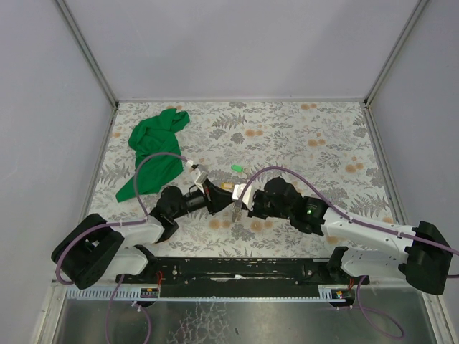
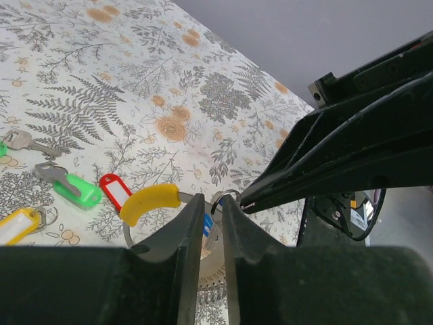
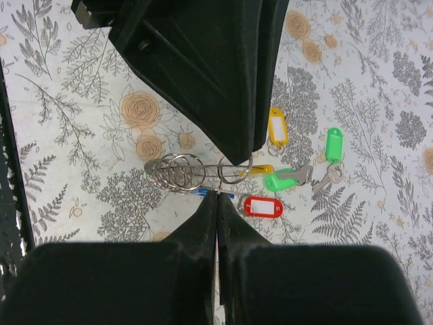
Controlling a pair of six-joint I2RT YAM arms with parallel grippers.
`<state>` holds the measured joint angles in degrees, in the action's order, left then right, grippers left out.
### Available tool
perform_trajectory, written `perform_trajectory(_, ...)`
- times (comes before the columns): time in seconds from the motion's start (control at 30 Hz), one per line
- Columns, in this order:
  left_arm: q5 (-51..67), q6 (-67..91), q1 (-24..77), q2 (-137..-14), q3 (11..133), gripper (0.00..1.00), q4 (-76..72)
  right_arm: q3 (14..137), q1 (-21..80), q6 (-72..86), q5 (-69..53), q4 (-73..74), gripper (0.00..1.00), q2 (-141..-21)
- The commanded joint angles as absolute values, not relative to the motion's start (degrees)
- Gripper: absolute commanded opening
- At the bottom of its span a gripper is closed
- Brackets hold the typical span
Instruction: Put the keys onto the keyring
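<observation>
The keyring point(image 3: 203, 166) is a thin wire loop with a yellow sleeve point(image 2: 149, 202), and several small split rings point(image 3: 172, 172) hang bunched on it. My right gripper point(image 3: 218, 196) is shut on the loop's lower wire, next to a blue tag point(image 3: 206, 193). My left gripper point(image 2: 213, 200) meets it tip to tip, jaws a narrow gap apart. A small split ring point(image 2: 225, 197) sits right at its tips, and the blue tag point(image 2: 208, 227) shows in the gap. Loose keys lie on the cloth: red tag point(image 3: 264, 206), green tag point(image 3: 284, 179), a second green point(image 3: 334, 144), yellow point(image 3: 277, 126).
A crumpled green cloth point(image 1: 154, 154) lies at the back left of the floral tablecloth point(image 1: 301, 136). One green tag point(image 1: 235, 169) rests just beyond the two grippers point(image 1: 233, 199). Grey walls close in the table on three sides.
</observation>
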<state>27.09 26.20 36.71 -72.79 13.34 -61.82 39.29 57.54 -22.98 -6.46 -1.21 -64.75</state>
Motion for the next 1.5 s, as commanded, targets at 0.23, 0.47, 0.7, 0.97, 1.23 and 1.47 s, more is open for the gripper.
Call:
perform_trajectory(0.23,36.08,9.70,35.53,-70.40,16.32,0.24,-52.18,45.86,58.46,-26.63,-6.05,6.07,0.00,-64.91)
perform_trajectory(0.47,41.30,0.98,33.45,-67.48,17.95,0.28,-47.08,47.23,58.45,-27.43,-6.37,8.22,0.00,-64.85)
perform_trajectory(0.7,48.70,-6.70,33.35,-67.33,21.07,0.30,-42.87,48.93,58.45,-28.20,-7.11,10.22,0.00,-65.65)
perform_trajectory(0.97,53.22,-8.33,33.40,-67.72,22.61,0.30,-39.63,49.22,58.51,-28.20,-7.39,10.37,0.00,-66.02)
perform_trajectory(1.23,52.13,-5.11,33.67,-67.41,22.41,0.30,-40.59,49.52,58.45,-28.30,-7.68,10.38,0.00,-65.65)
perform_trajectory(1.47,52.28,-4.69,33.66,-71.02,25.96,0.30,-38.62,49.75,58.45,-28.24,-8.44,10.37,0.00,-66.00)
